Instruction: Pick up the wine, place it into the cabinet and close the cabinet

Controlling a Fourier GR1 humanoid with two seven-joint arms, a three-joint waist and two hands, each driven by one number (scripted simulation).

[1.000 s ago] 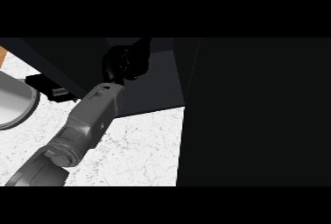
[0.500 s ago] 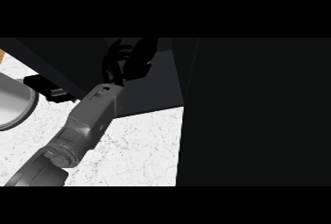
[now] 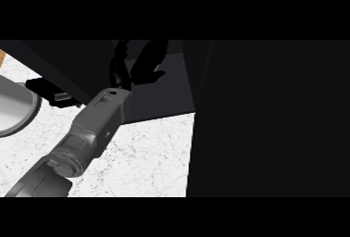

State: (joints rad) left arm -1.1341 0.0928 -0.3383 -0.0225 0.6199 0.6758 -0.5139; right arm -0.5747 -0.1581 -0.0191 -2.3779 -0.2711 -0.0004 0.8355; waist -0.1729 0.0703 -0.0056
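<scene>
My left forearm (image 3: 96, 125) rises from the lower left, and its black hand (image 3: 140, 60) reaches into the dark cabinet (image 3: 164, 99) at the top centre. A dark, elongated shape with a small pale glint (image 3: 160, 69) sits at the hand and may be the wine. Black on black, I cannot make out where the hand ends and that shape begins. A wide dark panel (image 3: 273, 120), seemingly the cabinet's door, fills the right side. My right hand does not show.
A white speckled counter (image 3: 143, 157) lies under the forearm. At the left edge is a round grey vessel (image 3: 14, 113), with a small black piece (image 3: 51, 90) beside it against the cabinet's dark side wall.
The left hand has stayed in place at the wrist while its fingers opened and spread, and its dark outline now looks longer. The forearm stayed practically still.
</scene>
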